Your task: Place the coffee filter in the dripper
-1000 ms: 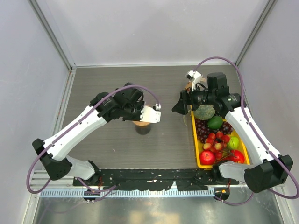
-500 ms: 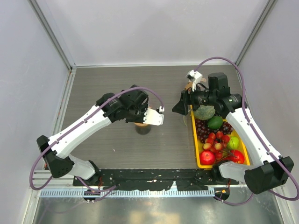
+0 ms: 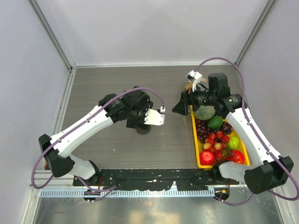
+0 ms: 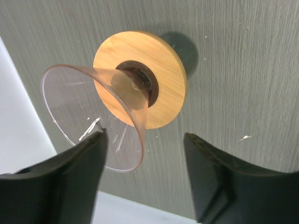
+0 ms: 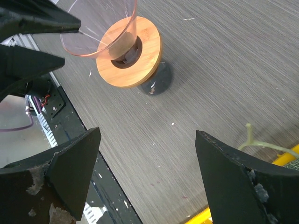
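The dripper (image 4: 140, 86) is a clear glass cone with a round wooden collar and a dark centre hole, standing on the grey table. My left gripper (image 4: 144, 135) is open, with the near edge of the cone's glass rim between its black fingers (image 4: 60, 182), not pinched. From above, that left gripper (image 3: 135, 122) covers most of the dripper (image 3: 142, 131). The dripper (image 5: 128, 53) also shows in the right wrist view. My right gripper (image 5: 147, 135) hangs open over bare table to its right, holding nothing. The coffee filter is partly hidden behind my right wrist.
A yellow fruit tray (image 3: 193, 128) with grapes, cherries, a lime and red fruit stands at the right, under the right arm. A bit of brown paper (image 3: 189, 86) shows behind the right wrist. A green stem (image 5: 261, 145) lies near the tray's edge (image 5: 201, 217).
My left gripper has gone from shut to open and has shifted slightly over the dripper, hiding the collar from above. The right arm has not moved.
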Controlling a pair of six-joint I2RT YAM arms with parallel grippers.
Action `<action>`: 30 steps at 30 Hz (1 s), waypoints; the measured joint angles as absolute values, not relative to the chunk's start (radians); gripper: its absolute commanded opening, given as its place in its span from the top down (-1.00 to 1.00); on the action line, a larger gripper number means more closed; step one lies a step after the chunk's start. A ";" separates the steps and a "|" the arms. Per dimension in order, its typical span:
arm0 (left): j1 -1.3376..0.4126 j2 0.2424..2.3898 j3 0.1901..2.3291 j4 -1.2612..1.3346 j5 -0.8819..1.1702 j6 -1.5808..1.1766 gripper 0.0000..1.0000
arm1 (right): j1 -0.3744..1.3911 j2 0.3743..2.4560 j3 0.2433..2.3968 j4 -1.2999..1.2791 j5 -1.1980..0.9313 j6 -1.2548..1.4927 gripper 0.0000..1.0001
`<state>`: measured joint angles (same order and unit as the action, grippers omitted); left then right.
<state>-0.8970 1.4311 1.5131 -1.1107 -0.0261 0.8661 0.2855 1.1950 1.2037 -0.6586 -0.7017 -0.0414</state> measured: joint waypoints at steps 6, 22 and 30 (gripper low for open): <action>-0.895 1.386 1.541 -1.119 0.027 0.812 -0.82 | 0.286 1.196 1.205 -0.658 -0.710 -0.034 -0.78; -0.220 1.076 1.290 -0.715 0.641 0.003 -0.57 | 0.397 1.399 1.332 -0.561 -0.723 0.093 -0.56; -0.207 1.183 1.132 -0.553 0.681 -0.299 -0.36 | 0.464 1.515 1.382 -0.525 -0.694 0.158 -0.39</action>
<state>-0.2070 1.1828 1.1320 -0.5526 0.6811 -0.2993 0.4641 1.5154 1.3823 -0.5251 -0.6941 0.1581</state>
